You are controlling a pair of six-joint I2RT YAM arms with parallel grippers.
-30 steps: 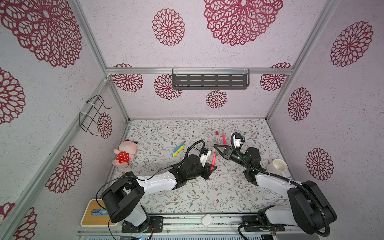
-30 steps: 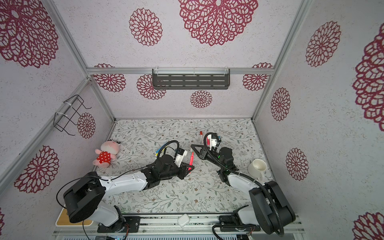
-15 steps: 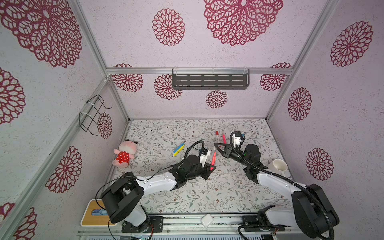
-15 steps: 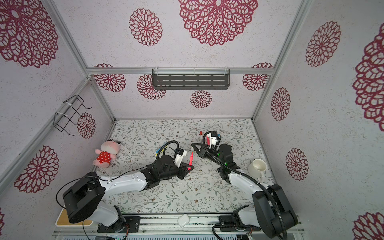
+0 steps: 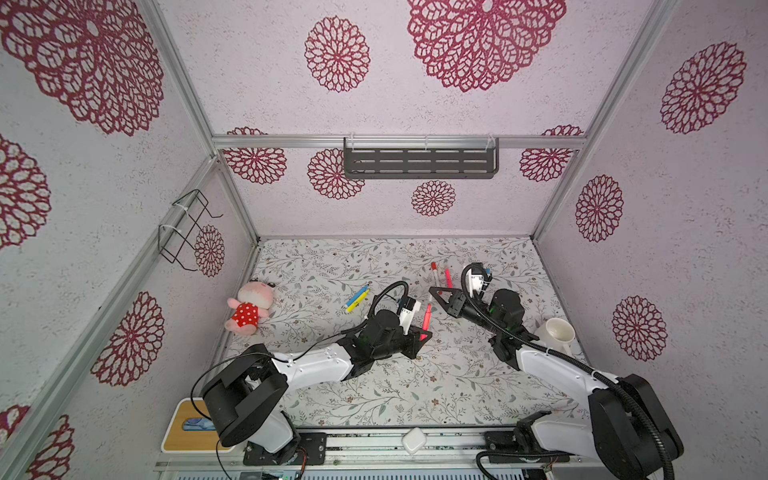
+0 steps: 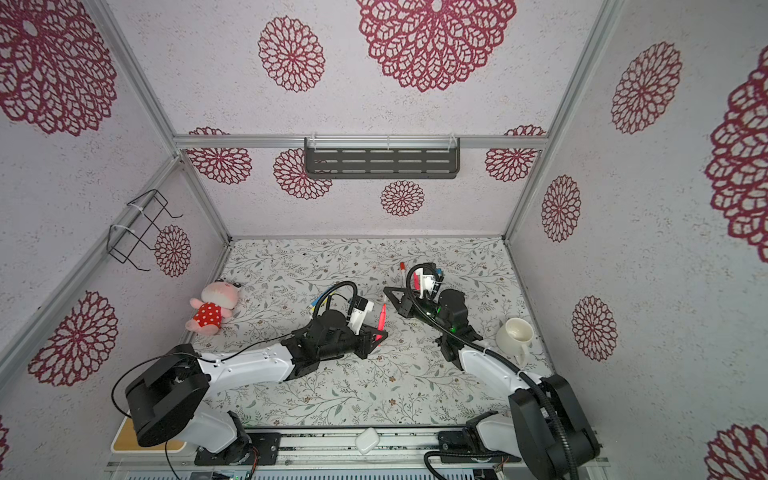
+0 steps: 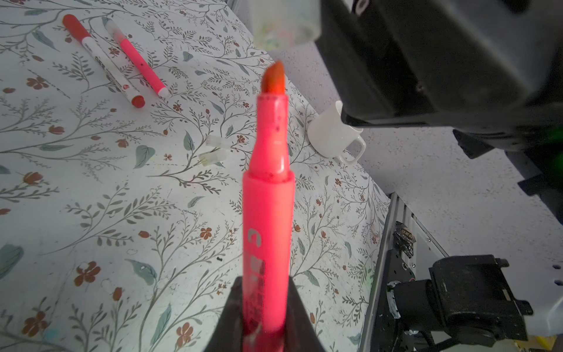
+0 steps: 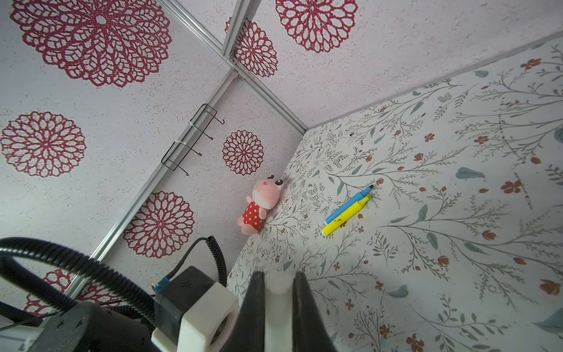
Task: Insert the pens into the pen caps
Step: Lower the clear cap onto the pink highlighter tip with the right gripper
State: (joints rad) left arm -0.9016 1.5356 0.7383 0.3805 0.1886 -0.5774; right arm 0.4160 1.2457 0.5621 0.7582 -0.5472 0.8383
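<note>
My left gripper (image 7: 264,286) is shut on the lower barrel of a pink pen (image 7: 268,195), which stands upright with its orange tip bare. In both top views that pen (image 5: 427,316) rises from the left gripper (image 5: 422,334). My right gripper (image 8: 278,277) is shut on a whitish pen cap (image 8: 277,289). The cap (image 7: 286,27) hangs just beyond the pen tip, apart from it, open end toward it. A blue pen (image 8: 347,204) and a yellow pen (image 8: 345,218) lie side by side. A red-capped pen (image 7: 103,61) and another pink pen (image 7: 141,68) lie farther back. Two loose caps (image 7: 214,149) rest on the mat.
A white mug (image 5: 557,332) stands at the right edge of the floral mat, beside the right arm. A pink plush toy (image 5: 249,307) lies against the left wall. A dark shelf (image 5: 419,160) and a wire rack (image 5: 187,232) hang on the walls.
The right arm has shifted slightly, its wrist a little farther back, with the cap still close to the pen tip. The left arm and its pen have stayed put.
</note>
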